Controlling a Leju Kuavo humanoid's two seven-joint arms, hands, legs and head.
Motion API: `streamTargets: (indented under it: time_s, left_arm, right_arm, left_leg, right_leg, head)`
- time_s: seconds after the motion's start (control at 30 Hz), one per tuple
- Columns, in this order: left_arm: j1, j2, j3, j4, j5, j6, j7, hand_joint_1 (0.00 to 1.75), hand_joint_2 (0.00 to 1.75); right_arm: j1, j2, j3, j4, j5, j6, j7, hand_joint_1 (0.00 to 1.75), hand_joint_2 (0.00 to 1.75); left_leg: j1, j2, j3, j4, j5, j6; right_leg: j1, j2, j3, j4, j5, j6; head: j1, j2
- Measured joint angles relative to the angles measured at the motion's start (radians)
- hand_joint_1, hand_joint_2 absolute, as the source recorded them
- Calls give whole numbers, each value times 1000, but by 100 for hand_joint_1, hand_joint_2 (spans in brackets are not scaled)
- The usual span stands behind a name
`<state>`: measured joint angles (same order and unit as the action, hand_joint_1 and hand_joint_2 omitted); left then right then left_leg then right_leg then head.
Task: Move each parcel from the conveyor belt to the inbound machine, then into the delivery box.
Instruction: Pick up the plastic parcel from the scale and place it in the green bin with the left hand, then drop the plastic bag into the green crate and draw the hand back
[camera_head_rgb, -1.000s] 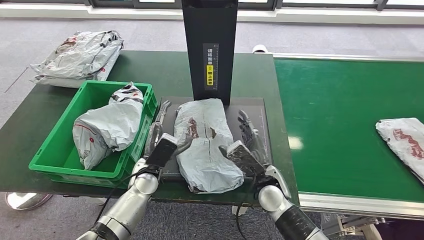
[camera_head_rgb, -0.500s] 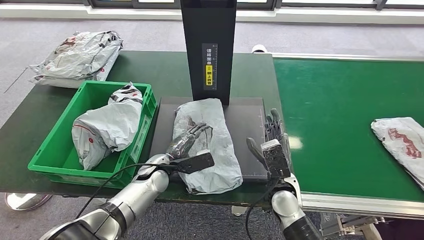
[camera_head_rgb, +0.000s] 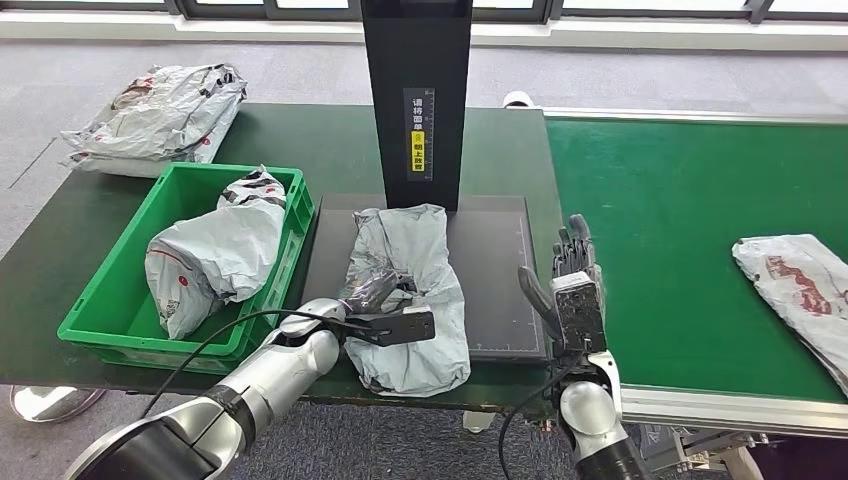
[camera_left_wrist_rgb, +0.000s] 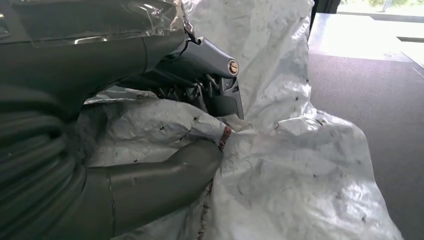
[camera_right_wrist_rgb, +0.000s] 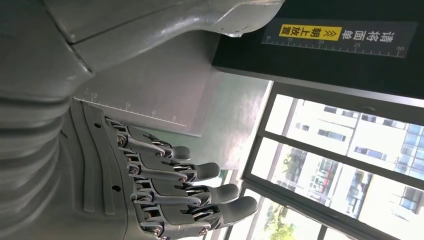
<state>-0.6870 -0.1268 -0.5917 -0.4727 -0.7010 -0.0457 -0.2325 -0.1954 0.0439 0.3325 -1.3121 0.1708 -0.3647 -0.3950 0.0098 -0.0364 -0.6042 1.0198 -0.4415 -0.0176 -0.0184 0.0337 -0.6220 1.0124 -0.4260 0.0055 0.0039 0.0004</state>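
Low in the head view's centre, the left hand (camera_head_rgb: 378, 292) grips the crinkled grey plastic parcel (camera_head_rgb: 410, 290) lying on the inbound machine's flat dark plate (camera_head_rgb: 495, 270); the left wrist view shows what the head view cannot, thumb and fingers (camera_left_wrist_rgb: 220, 90) clamped on a gathered fold of film; the right hand (camera_head_rgb: 572, 275) stands at lower right, fingers (camera_right_wrist_rgb: 200, 172) straight, apart, holding nothing; further left, the green plastic delivery box (camera_head_rgb: 120, 300) holds another parcel (camera_head_rgb: 215, 255); at right, one more parcel (camera_head_rgb: 795, 285) lies on the green conveyor belt (camera_head_rgb: 690, 220).

Crumpled grey plastic parcel (camera_head_rgb: 410, 290) on flat black scanner plate (camera_head_rgb: 495, 285), green plastic crate (camera_head_rgb: 135, 300) left of it holding another grey parcel (camera_head_rgb: 215, 255), green conveyor belt (camera_head_rgb: 690, 250) right, black upright scanner column (camera_head_rgb: 417, 100) behind.
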Motion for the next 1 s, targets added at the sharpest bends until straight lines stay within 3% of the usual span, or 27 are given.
streamTargets:
  time_s: [0.1, 0.27, 0.37, 0.57, 0.67, 0.83, 1.0]
  left_arm:
    - [0, -1, 1, -11, -10, 90, 18, 175, 175]
    - [-19, 10, 36, -119, -97, 386, 89, 175, 175]
    - [-52, 28, 72, -219, -180, 511, 151, 175, 175]
    - [-96, 57, 135, -350, -324, 619, 205, 175, 175]
    - [-123, 81, 163, -390, -477, 695, 272, 175, 175]
    - [-169, 143, 227, -391, -693, 675, 416, 175, 175]
    - [-176, 194, 285, -296, -739, 667, 457, 175, 175]
  right_arm:
    - [12, 1, -5, -13, 5, -5, 1, 0, 175]
    - [49, 6, -25, -51, 16, -24, 2, 0, 175]
    - [66, 12, -31, -65, 31, -28, 4, 0, 175]
    - [72, 16, -32, -66, 47, -31, 3, 0, 175]
    - [71, 16, -32, -66, 40, -39, 0, 0, 175]
    - [59, 14, -33, -56, -3, -49, -16, 0, 175]
    - [38, 9, -33, -34, -26, -48, -23, 0, 175]
  left_leg:
    - [0, 0, 0, 0, 0, 0]
    - [0, -1, -2, 0, 0, 0]
    - [0, -1, -2, 0, 0, 0]
    - [0, -1, -2, 0, 0, 0]
    - [0, -1, -2, 0, 0, 0]
    - [0, 1, -1, -1, 1, -1]
    - [1, 1, -1, -1, 1, -1]
  right_leg:
    - [0, 0, 0, 0, 0, 0]
    - [0, 0, -1, 0, 0, 0]
    - [0, 0, -2, 0, 0, 0]
    - [0, 0, -2, 0, 0, 0]
    - [0, 0, -2, 0, 0, 0]
    - [0, 1, -2, 0, 0, 0]
    - [1, 2, -2, 0, 0, -1]
  head:
    - [0, 0]
    - [0, 0]
    - [0, 0]
    - [0, 0]
    - [0, 0]
    - [0, 0]
    - [0, 0]
